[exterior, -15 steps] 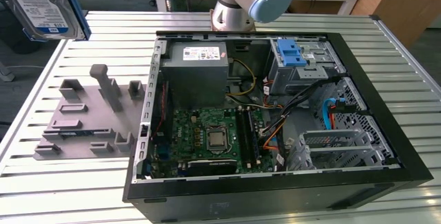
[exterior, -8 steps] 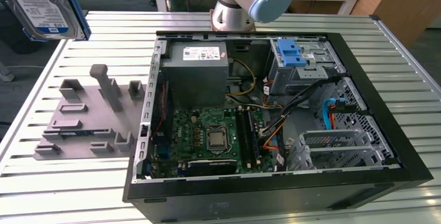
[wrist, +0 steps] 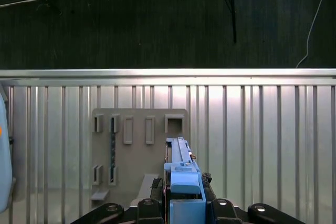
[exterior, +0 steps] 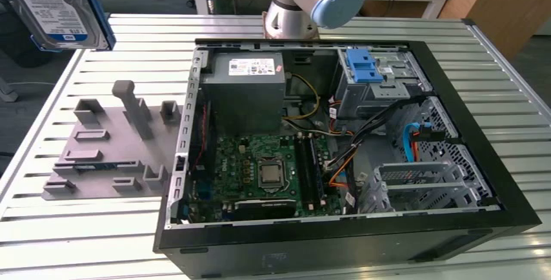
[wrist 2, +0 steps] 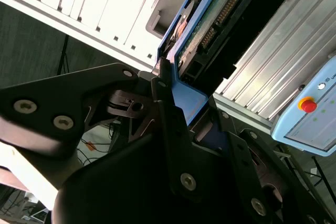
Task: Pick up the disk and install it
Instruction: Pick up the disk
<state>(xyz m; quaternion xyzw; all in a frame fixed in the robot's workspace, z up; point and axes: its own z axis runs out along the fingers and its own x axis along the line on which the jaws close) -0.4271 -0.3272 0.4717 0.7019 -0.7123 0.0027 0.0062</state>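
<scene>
**Blue plastic, bare metal, matt black**

There's the disk (exterior: pixel 56 9): a glossy paper label, with smooth blue plastic framing its edges. The gripper (wrist: pixel 182 183) is matt black, and shiny metal screw heads (wrist 2: pixel 188 181) dot its links. The table (exterior: pixel 51 228) gleams, all ribbed, brushed bare metal. The fixture plate (exterior: pixel 103 164) is dull grey plastic. The computer case (exterior: pixel 504 164) is matt black outside, bare grey sheet metal within.

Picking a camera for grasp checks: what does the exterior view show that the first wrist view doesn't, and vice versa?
Exterior view adds: the open computer case with its circuit board and blue latch. First wrist view adds: the pincer shut on the disk, seen edge-on. Shared: the disk held above the slatted table, and the grey holder plate lying on it.
</scene>
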